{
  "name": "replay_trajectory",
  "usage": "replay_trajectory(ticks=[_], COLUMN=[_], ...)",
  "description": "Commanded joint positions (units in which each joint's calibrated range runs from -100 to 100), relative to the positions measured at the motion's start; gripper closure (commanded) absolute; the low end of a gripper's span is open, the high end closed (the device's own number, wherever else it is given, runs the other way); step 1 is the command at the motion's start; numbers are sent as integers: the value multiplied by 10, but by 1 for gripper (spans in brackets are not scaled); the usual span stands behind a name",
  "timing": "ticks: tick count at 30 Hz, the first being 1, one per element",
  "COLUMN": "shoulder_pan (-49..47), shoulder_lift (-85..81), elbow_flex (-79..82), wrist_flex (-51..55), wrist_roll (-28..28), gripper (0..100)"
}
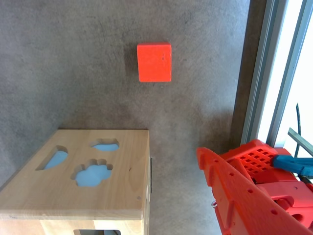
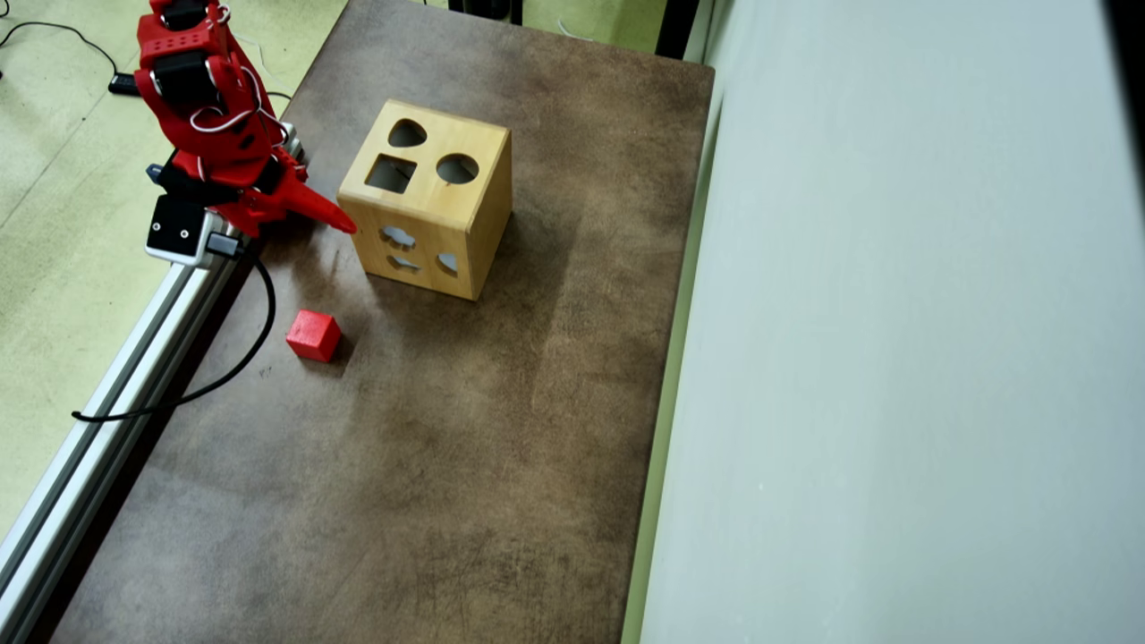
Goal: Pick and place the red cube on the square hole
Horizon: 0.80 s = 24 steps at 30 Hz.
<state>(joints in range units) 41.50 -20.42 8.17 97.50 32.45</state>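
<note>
The red cube [image 2: 313, 335] lies on the brown table, in front of and to the left of the wooden shape-sorter box [image 2: 465, 215] in the overhead view. The box top has a square hole [image 2: 391, 173], a round hole and a heart-like hole. My red gripper [image 2: 343, 224] hangs empty just left of the box's near left corner and its jaws look closed to one point. In the wrist view the cube [image 1: 154, 62] lies ahead on the table, the box [image 1: 127, 166] is at lower left, and one red finger [image 1: 215, 171] shows at lower right.
An aluminium rail [image 2: 116, 385] runs along the table's left edge, with a black cable [image 2: 241, 358] looping onto the table near the cube. A pale wall [image 2: 894, 358] borders the table's right side. The rail also shows in the wrist view [image 1: 264, 73].
</note>
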Motion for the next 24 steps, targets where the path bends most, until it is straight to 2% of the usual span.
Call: replay_trajectory(ticks=[1,6,14,24], shoulder_pan=[-4,-5,-4,-4], shoulder_lift=[-10,-9,-8,75], elbow_flex=[-6,-5,-3,-3], wrist_flex=[-6,-6,-6,-6], wrist_roll=[4,10,64,66], gripper=[43,43,43,43])
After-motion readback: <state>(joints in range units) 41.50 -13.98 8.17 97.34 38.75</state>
